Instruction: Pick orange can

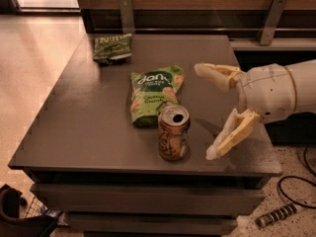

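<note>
The orange can [173, 132] stands upright near the front edge of the dark table [74, 112], its silver top showing. My gripper [206, 113] comes in from the right on a white arm, just right of the can. It is open, with one cream finger [213, 74] behind and one [228, 137] in front, both apart from the can.
A light green snack bag [153, 93] lies flat right behind the can. A darker green bag [112, 47] lies at the table's far left corner. A wooden wall with metal brackets runs behind. Cables lie on the floor at lower right.
</note>
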Controlling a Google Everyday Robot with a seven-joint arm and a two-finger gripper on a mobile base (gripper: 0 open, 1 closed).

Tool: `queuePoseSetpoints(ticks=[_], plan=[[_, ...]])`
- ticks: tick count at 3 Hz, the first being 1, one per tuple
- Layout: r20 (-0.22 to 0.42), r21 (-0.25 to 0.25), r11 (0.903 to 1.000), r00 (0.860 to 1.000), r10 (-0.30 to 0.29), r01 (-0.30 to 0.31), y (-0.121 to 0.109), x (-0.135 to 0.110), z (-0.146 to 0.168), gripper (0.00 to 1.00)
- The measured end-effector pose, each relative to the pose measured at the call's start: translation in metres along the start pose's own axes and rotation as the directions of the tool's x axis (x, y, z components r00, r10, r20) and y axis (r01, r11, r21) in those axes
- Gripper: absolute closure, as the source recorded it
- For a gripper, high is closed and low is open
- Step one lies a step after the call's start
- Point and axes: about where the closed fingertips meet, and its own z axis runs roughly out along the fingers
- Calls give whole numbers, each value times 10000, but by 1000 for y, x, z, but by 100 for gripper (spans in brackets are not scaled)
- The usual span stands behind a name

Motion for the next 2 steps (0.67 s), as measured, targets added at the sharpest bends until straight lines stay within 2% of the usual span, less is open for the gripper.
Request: queuePoseSetpoints(ticks=[1,2], plan=[[-43,-11,10000,10000,14,-14,0,0,0,0],[362,82,9998,9992,196,-199,-5,12,5,0]])
